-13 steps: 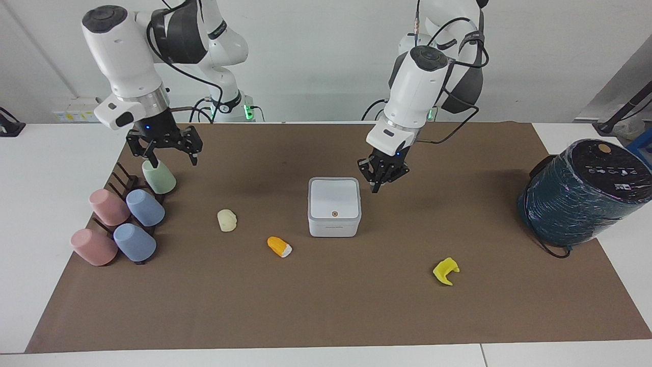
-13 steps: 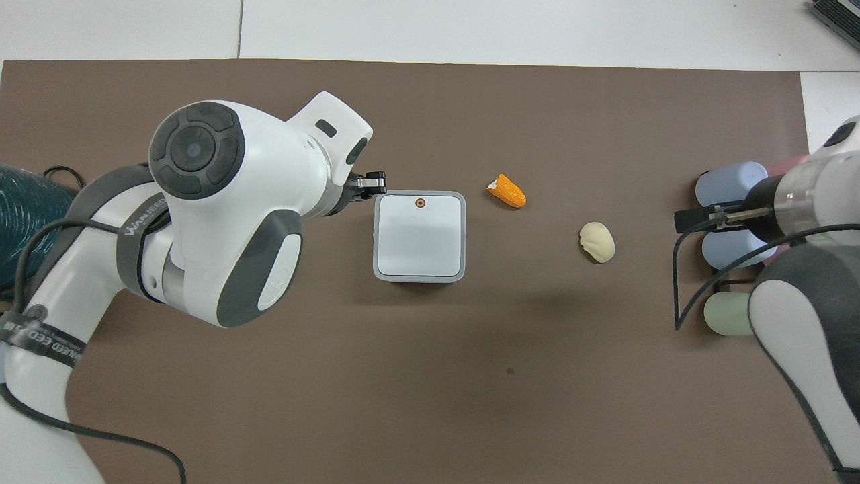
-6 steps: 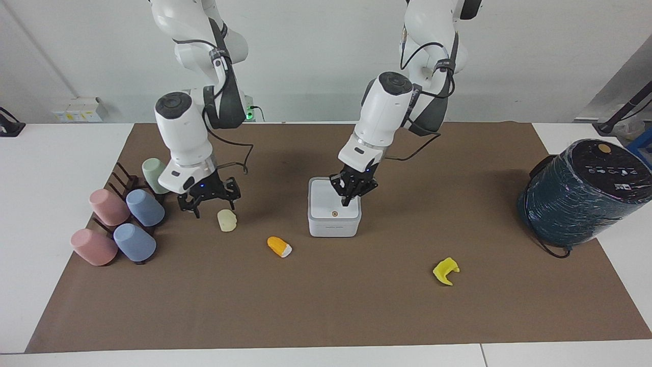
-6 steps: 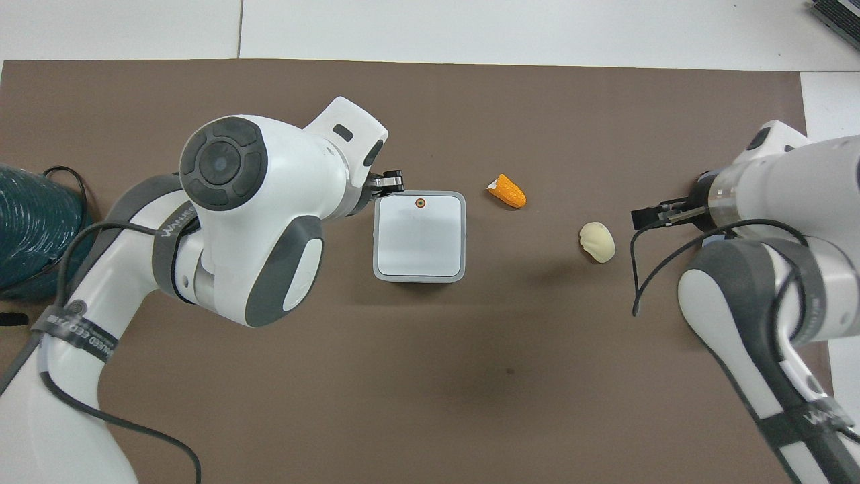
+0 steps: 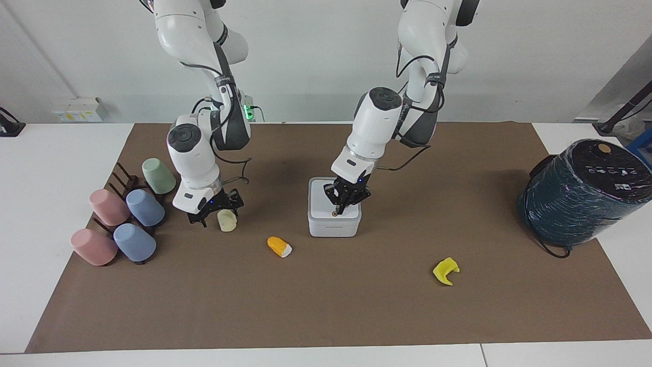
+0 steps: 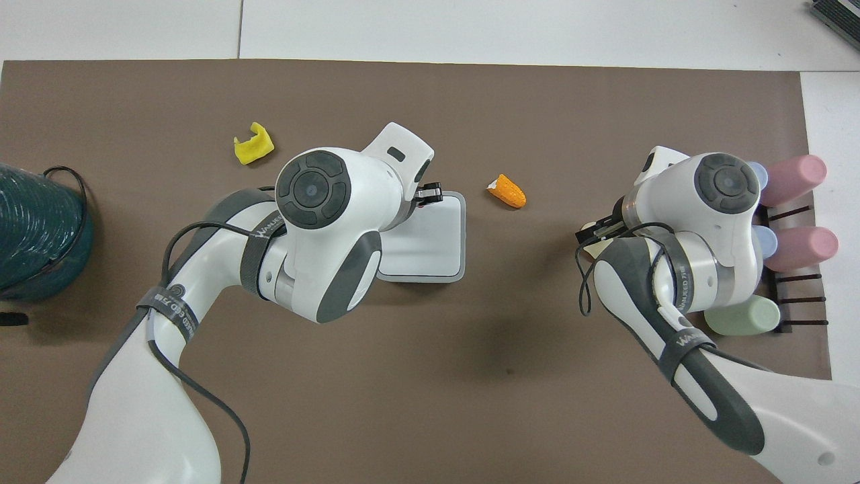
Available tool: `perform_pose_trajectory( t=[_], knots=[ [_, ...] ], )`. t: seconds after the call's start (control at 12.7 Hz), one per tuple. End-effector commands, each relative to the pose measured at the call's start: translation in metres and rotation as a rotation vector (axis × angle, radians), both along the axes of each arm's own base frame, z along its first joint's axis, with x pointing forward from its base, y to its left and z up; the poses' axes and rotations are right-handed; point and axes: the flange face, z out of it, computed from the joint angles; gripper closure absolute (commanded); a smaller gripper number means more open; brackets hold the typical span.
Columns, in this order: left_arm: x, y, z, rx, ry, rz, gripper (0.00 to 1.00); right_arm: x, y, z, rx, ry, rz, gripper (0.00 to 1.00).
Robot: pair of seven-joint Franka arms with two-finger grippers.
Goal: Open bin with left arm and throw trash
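L gripper [image 5: 340,206] sits on the shut bin [image 5: 333,223] mid-worktop, jaws together by its orange dot; lid prob light, stiff, slick plastic, so lift at front edge; R gripper [image 5: 214,211] jaws apart beside cream lump [image 5: 227,220].

The left arm folds down from its base, elbow high, forearm slanting steeply toward the middle of the table with the wrist bent so that the left gripper [image 5: 340,206] [image 6: 430,195] points down, its tips low over the bin [image 5: 333,224] [image 6: 440,245] lid; the fingers [image 5: 336,209] look drawn close together. The right arm is likewise bent sharply, its wrist low near the table, and the right gripper [image 5: 214,214] [image 6: 594,232] points down with its tips a little above the table, fingers spread on either side of the cream lump [image 5: 227,220] [image 6: 592,249]. In the overhead view both wrist housings hide most of their grippers.
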Motion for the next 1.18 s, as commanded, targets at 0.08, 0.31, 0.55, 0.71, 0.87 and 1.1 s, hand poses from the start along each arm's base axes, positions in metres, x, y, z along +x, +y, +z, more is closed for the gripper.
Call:
perform_pose_trajectory(
  t=[0.08, 0.31, 0.55, 0.71, 0.87, 1.1],
  knots=[
    [-0.007, -0.012, -0.018, -0.002, 0.01, -0.002, 1.0, -0.012, -0.002, -0.011, 0.019, -0.009, 0.018, 0.09],
    [-0.005, -0.013, -0.015, 0.004, 0.02, -0.006, 1.0, -0.017, -0.004, -0.016, 0.016, 0.015, 0.024, 0.84],
    [0.014, 0.0, 0.024, 0.028, 0.056, -0.001, 1.0, -0.012, -0.004, -0.011, 0.017, 0.004, 0.003, 1.0],
    [0.025, 0.018, 0.045, 0.048, 0.087, 0.016, 1.0, -0.005, -0.003, 0.008, 0.02, 0.009, -0.004, 1.0],
    [0.043, 0.048, 0.059, 0.075, 0.097, 0.049, 1.0, 0.0, -0.002, 0.047, 0.031, 0.013, -0.061, 1.0],
    [0.071, 0.103, 0.067, 0.094, 0.085, 0.103, 1.0, 0.01, 0.009, 0.109, 0.117, 0.045, -0.186, 1.0]
  ],
)
